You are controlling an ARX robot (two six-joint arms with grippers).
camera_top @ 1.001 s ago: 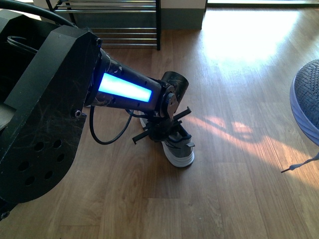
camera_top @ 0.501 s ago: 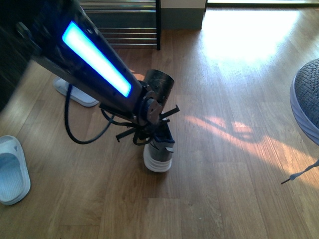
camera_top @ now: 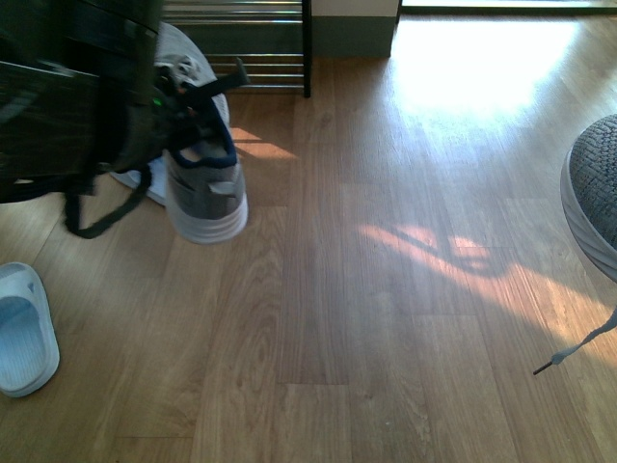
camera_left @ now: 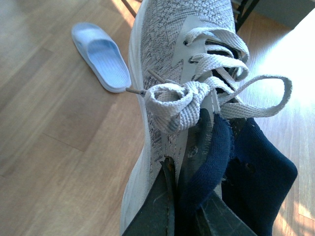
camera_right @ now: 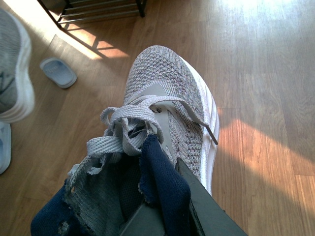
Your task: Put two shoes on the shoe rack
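**Left gripper** (camera_left: 189, 212): fingers clenched on the navy collar of the first grey knit sneaker (camera_top: 204, 188).
- The sneaker hangs clear of the wooden floor (camera_top: 386, 328), white heel towards the camera and toe pointing away.
- It sits at the far left of the scene, just in front of the shoe rack (camera_top: 241, 43).
- The pale laces are tied in a loose bow.

**Right gripper** (camera_right: 167, 216): fingers grasping the navy lining at the heel opening of the second grey knit sneaker (camera_right: 170, 91).
- This sneaker is held aloft at the right edge of the scene, well apart from the rack.
- One lace end dangles below it.

**Shoe rack:** chrome bars and a black end frame, standing at the far left.

**Near slide** (camera_top: 24, 328): pale blue, lying on the floor at the near left.

**Far slide** (camera_right: 58, 72): pale blue, lying on the floor near the rack's front and beside the first sneaker.
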